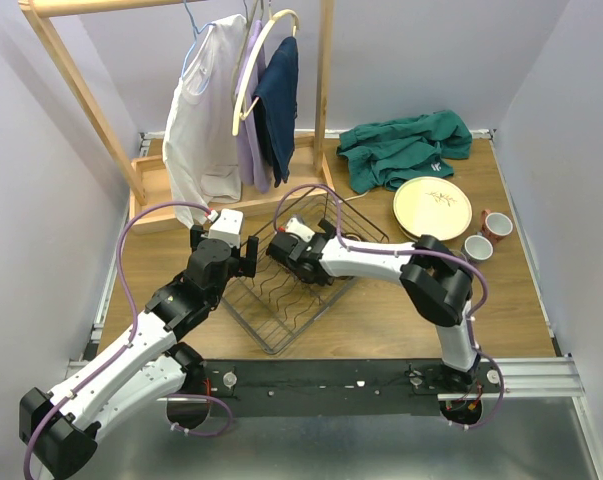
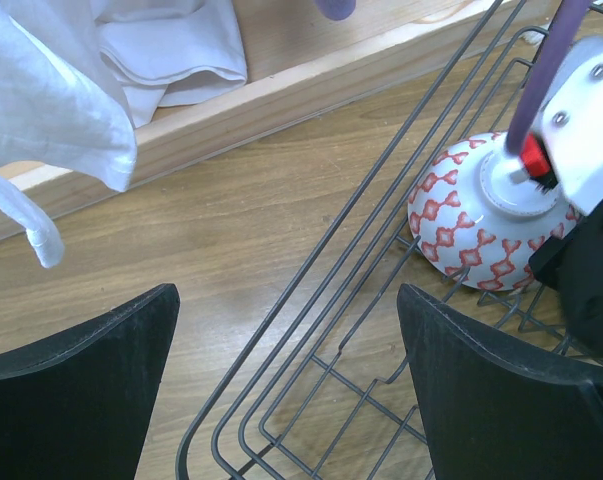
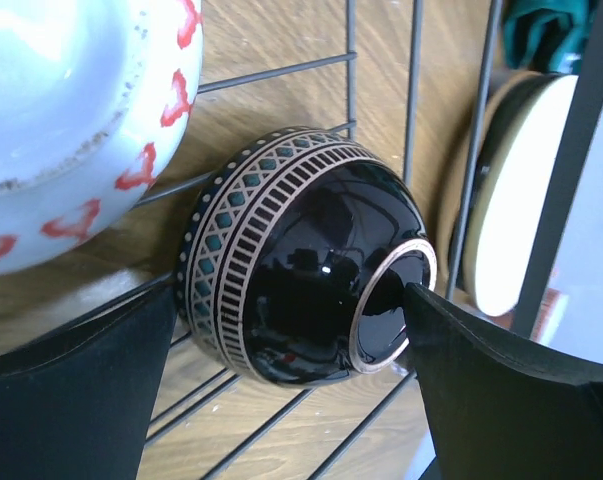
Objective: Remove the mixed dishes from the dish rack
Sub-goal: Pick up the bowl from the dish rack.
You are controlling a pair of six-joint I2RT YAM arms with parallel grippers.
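We hold our left tool [image 2: 286, 300] wide open and empty over the left rim of the dish rack [image 1: 281, 305]. Inside the rack lie a red-patterned white bowl [image 2: 461, 230] and a dark bowl [image 3: 281, 250]. Our right tool [image 3: 291, 300] straddles the dark bowl, wide open and not closed on it.

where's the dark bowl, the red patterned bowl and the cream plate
dark bowl [image 3: 301, 270], right wrist view, on its glossy black side
red patterned bowl [image 2: 459, 228], left wrist view, on its patterned outer wall
cream plate [image 1: 431, 208], top external view, middle of its face
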